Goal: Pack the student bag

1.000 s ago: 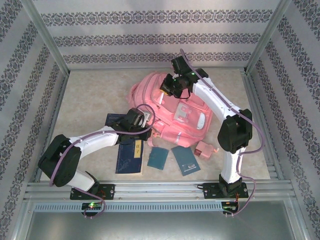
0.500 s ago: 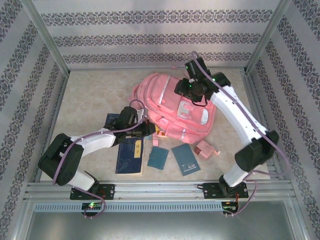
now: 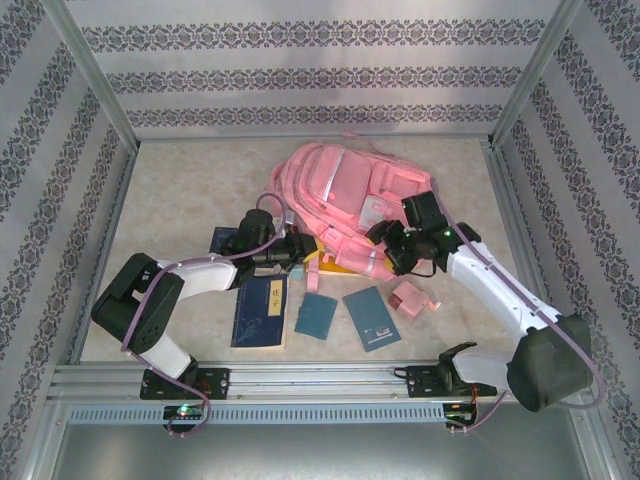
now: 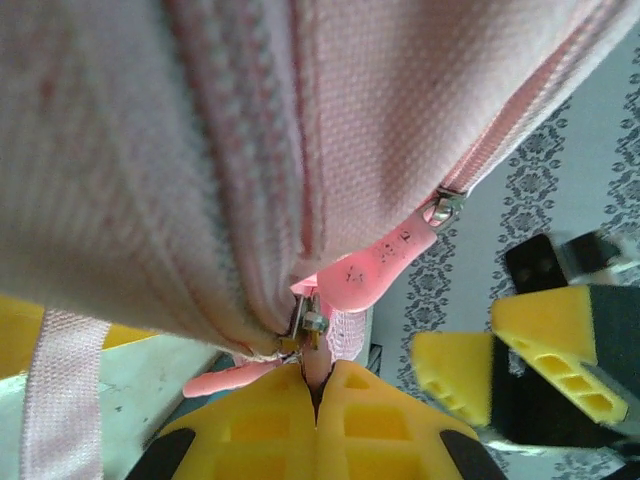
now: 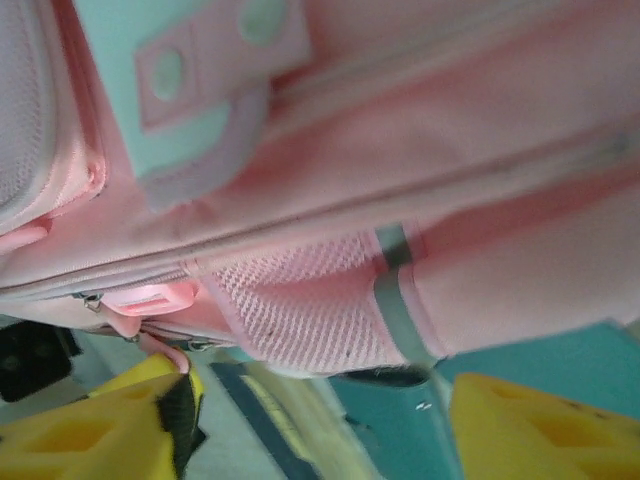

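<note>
The student bag (image 3: 340,190), a big pink backpack with pale strips, lies flat mid-table. My left gripper (image 3: 302,250) is at its near left corner, shut on a pink zip pull (image 4: 316,364) beside the metal slider; the left wrist view has the yellow left gripper (image 4: 318,388) pressed together round it. My right gripper (image 3: 386,252) stands open at the bag's near right edge. In the right wrist view the bag's mesh side pocket (image 5: 300,300) lies just beyond the open right gripper (image 5: 320,430), with nothing between the fingers.
Near the bag's front edge lie a dark blue notebook (image 3: 258,310), two teal books (image 3: 318,315) (image 3: 370,318) and a small pink pouch (image 3: 410,298). Another dark blue book (image 3: 224,240) sits under the left arm. Patterned walls enclose the table.
My right arm swung from the bag's far top down to its near right edge and its gripper opened. The left gripper stayed shut on the zip pull, shifting slightly right.
</note>
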Robot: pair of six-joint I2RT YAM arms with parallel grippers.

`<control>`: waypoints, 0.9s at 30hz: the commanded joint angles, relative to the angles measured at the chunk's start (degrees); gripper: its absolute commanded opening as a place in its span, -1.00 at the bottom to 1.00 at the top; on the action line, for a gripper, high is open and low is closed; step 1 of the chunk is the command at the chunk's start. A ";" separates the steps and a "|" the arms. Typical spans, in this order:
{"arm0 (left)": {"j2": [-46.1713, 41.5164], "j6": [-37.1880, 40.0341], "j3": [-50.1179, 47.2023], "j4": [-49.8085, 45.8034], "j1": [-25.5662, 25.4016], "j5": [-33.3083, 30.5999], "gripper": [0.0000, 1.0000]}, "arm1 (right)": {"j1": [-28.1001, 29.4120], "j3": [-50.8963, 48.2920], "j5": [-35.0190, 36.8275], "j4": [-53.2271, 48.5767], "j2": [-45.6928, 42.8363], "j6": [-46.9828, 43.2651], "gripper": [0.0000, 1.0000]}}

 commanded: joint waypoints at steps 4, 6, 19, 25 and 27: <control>-0.89 -7.04 2.97 8.13 0.58 -0.64 -1.00 | 3.28 -10.08 2.66 13.82 -6.39 23.08 0.35; -0.97 -8.34 3.02 8.74 0.58 -1.35 -1.00 | 4.33 -11.51 4.27 14.98 -6.99 25.86 0.35; -0.92 -11.93 1.84 11.18 -0.41 -4.66 -1.00 | 5.97 -14.45 11.12 27.07 -0.03 28.42 0.37; -1.09 -12.56 1.20 12.02 -0.59 -5.18 -1.00 | 5.91 -13.75 12.91 25.66 2.22 24.77 -0.38; -1.47 -12.59 0.74 11.97 -0.62 -5.43 -1.00 | 5.65 -14.59 13.15 25.72 2.22 24.13 -0.67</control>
